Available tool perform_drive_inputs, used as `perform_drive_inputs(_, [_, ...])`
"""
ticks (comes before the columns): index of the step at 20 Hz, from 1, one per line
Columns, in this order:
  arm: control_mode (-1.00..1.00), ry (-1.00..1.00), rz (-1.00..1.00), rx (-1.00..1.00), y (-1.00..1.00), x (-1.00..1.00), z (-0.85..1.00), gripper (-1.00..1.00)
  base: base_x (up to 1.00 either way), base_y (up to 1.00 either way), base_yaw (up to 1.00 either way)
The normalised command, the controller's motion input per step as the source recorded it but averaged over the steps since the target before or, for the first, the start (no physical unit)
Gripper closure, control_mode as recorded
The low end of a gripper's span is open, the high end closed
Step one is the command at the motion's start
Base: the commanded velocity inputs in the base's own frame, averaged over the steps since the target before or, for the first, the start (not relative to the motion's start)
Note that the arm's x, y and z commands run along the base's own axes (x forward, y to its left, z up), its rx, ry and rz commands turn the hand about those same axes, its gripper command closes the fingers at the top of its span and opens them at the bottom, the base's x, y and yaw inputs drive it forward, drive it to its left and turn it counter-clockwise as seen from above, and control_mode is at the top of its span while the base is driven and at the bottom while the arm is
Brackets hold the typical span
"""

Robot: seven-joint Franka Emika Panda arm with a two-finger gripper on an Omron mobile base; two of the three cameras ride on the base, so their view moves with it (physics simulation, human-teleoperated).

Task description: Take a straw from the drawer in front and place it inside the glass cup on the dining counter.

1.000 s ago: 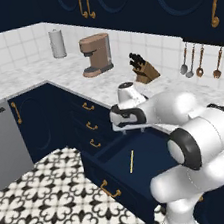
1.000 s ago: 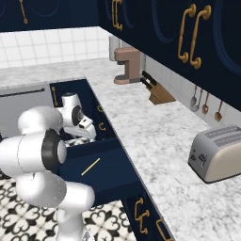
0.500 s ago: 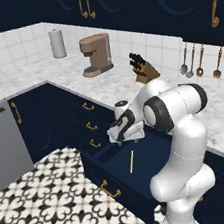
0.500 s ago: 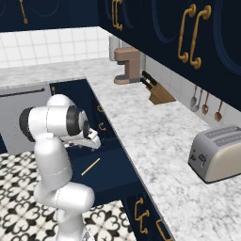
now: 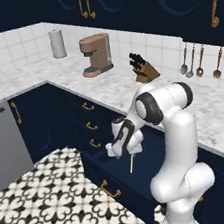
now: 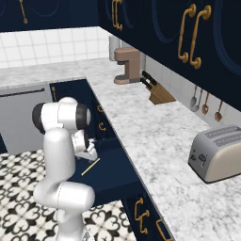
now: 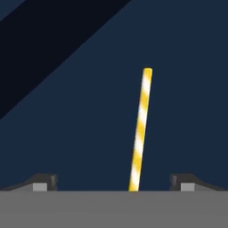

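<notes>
Hovering gripper over open drawer | fingers spread wide, gripping nothing | straw lying flat on drawer floor, centred between tips, long axis running straight away from you, crossing the closing line.

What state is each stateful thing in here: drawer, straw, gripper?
drawer: pulled open.
straw: lying flat on the drawer floor, not gripped.
gripper: open, over the drawer, a fingertip on either side of the straw's near end.
</notes>
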Motion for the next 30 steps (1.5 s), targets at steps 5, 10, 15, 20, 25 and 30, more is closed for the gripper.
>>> perform_drive_inputs(5, [-1.00,-0.05,-0.09,0.01,-0.24,-0.18,-0.26,-1.00,0.00,0.00,0.00])
perform_drive_inputs(10, [-1.00,-0.04,-0.06,0.01,-0.28,0.08,-0.27,-1.00,0.00,0.00,0.00])
perform_drive_inputs(15, [-1.00,-0.01,0.00,0.00,0.04,0.42,-0.30,-1.00,0.00,0.00,0.00])
perform_drive_inputs(20, [-1.00,0.00,0.00,0.00,0.03,0.24,-0.35,-1.00,0.00,0.00,0.00])
perform_drive_inputs(25, [-1.00,0.00,0.00,0.00,0.00,-0.11,-0.57,1.00,0.00,0.00,0.00])
perform_drive_inputs(30, [-1.00,-0.02,-0.03,0.01,0.33,-0.14,-0.69,1.00,0.00,0.00,0.00])
